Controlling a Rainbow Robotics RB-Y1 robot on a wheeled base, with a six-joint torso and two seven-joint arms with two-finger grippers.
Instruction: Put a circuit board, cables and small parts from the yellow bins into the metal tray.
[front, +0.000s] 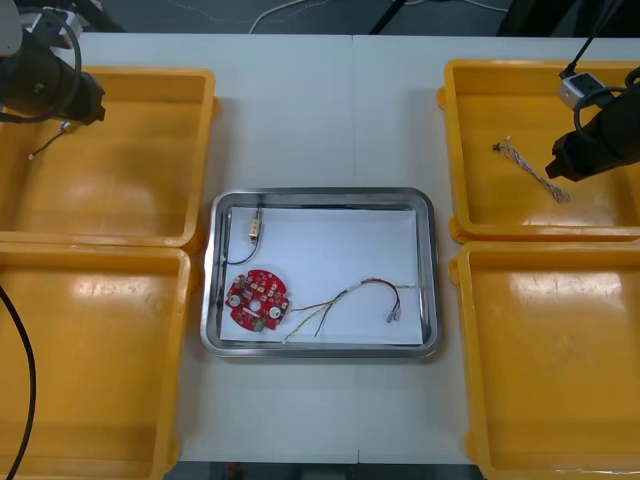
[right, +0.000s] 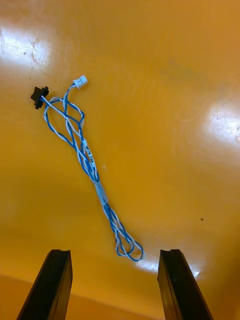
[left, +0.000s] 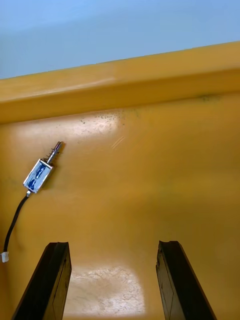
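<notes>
The worktop (front: 320, 120) is a pale, matt, off-white surface, evenly lit from above, with no hard shadows on its bare parts. A thin straight seam (front: 352, 110) runs across it from its far edge towards its near edge, a little right of the worktop's middle, dividing it into two panels. Beyond the worktop's far edge lies a strip of dark floor (front: 150, 15). On that floor, just past the far edge and left of the seam, a thin white cord (front: 268, 14) curves, and right of the seam a dark slanted bar (front: 392, 12) crosses the strip. Past the worktop's near edge a narrow dark strip shows as well.
</notes>
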